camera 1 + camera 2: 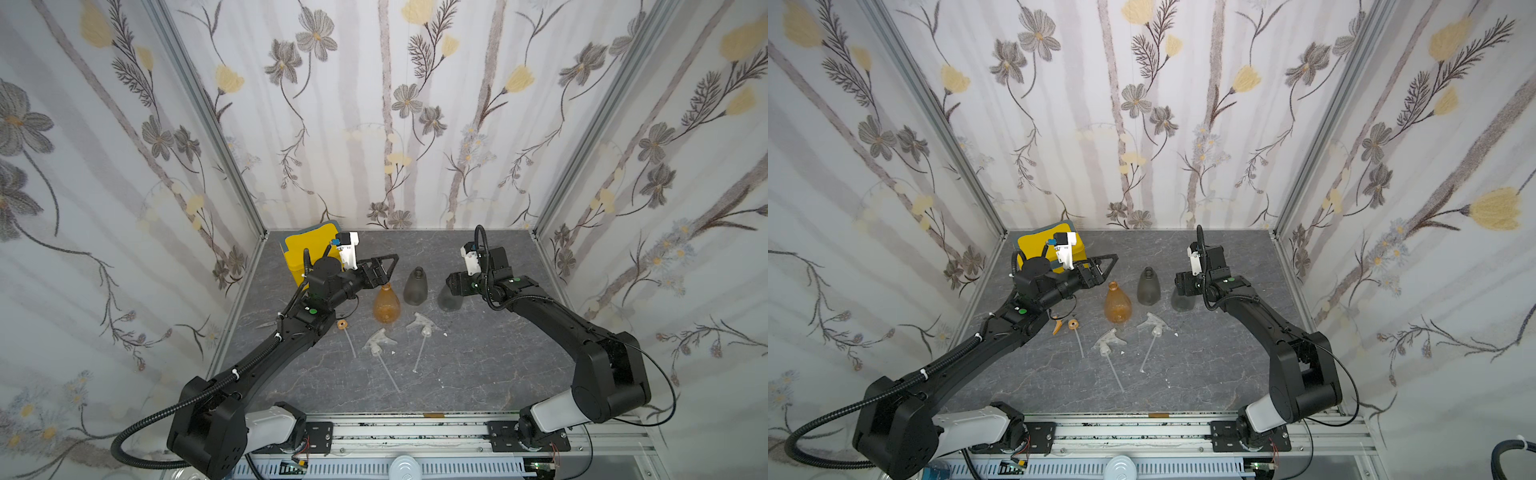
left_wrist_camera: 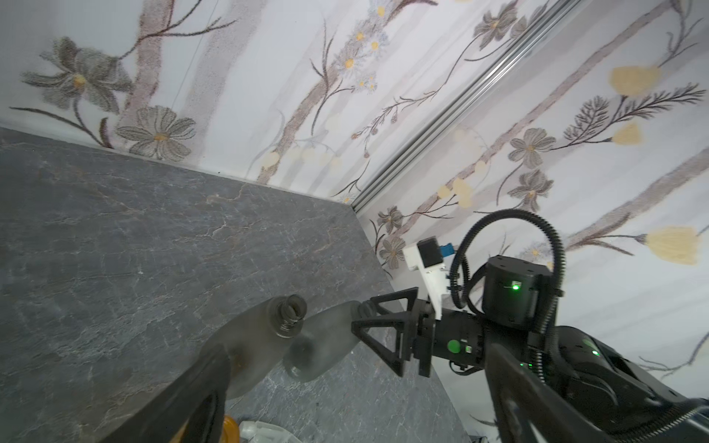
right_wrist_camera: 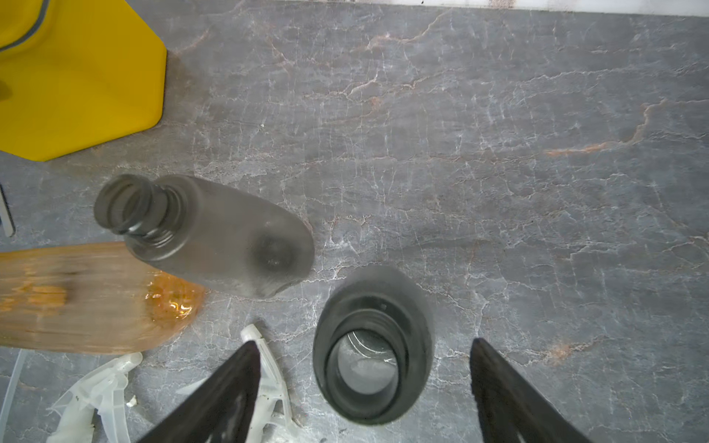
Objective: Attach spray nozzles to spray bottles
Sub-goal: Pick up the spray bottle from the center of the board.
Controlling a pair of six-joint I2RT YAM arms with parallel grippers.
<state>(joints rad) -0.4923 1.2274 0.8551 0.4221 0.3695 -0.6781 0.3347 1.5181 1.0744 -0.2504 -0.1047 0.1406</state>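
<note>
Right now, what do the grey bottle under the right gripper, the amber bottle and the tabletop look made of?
Grey bottle: probably frosted translucent plastic; smoky matte wall, moulded neck threads, floor visible through the mouth.
Amber bottle: likely translucent orange-brown plastic, glossier; bright highlights near its base.
Tabletop: matte grey stone look with pale and rusty veins; real stone or printed laminate, cannot tell.

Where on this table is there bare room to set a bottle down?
Bare: the back of the table between the yellow box and the right arm; also the front strip before the rail. Crowded: the middle, around the three bottles and the nozzles.
</note>
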